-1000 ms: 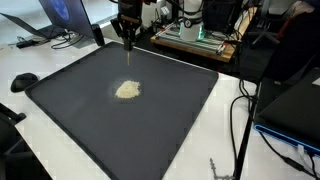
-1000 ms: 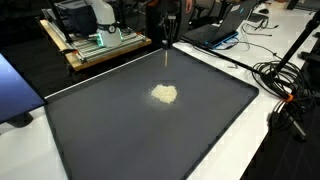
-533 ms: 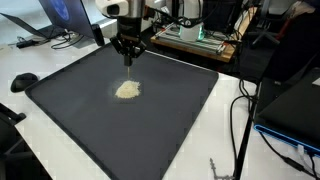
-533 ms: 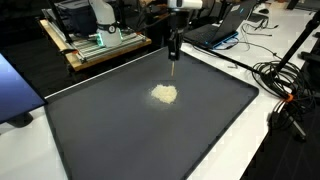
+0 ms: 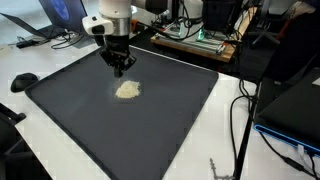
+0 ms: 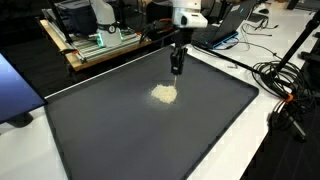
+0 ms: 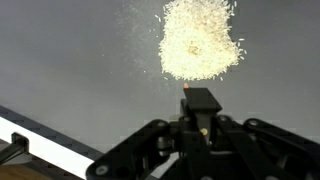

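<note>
Dark matting (image 5: 80,120) fills the scene, with a pale grain pile (image 5: 127,89) near its centre. The gripper (image 5: 120,70), fingers pressed together on a thin stick (image 7: 188,91), has dropped from the far edge to the pile's eleven o'clock, bringing the stick's tip beside the grains.

White bench (image 5: 45,150) under a large dark mat (image 5: 150,130) that covers most of its top. A small pale heap of grains (image 5: 127,89) lies near the mat's middle, loose grains scattered beside it. Black cables (image 6: 278,70) trail across the bench's bare edge.
</note>
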